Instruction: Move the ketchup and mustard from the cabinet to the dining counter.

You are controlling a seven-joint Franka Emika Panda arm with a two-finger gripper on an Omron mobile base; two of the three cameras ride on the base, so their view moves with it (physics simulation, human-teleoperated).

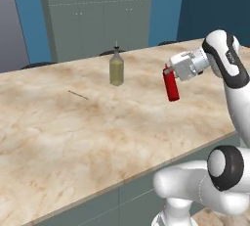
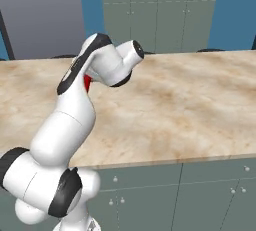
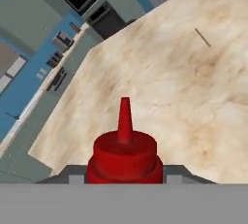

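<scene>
Left base view puts the ketchup, a small red squeeze bottle, in the gripper, whose jaws are closed narrowly round the bottle's upper part. The bottle hangs nearly upright with a slight tilt, its base low over the bench; whether it touches the slab cannot be told. The hand reaches in sideways from the right, the white arm bending up behind it.

In the hand view the ketchup sits at the bottom centre: a round ribbed red shoulder tapering to a narrow pointed nozzle, with the grey finger pads pressed against it on either side. Beyond it the bench spreads out as a smooth beige marble-look slab with brown veining.

In the right base view a sliver of the red bottle shows behind the arm's upper link.

Farther left on the bench, well apart from the ketchup, an olive-green bottle stands upright, translucent, with a thin dark spout. Left of that a thin dark stick lies flat on the slab. Grey-green drawer fronts with small pale knobs run below the slab's edge. Behind the bench rises a tall grey-green cupboard against a blue wall.
</scene>
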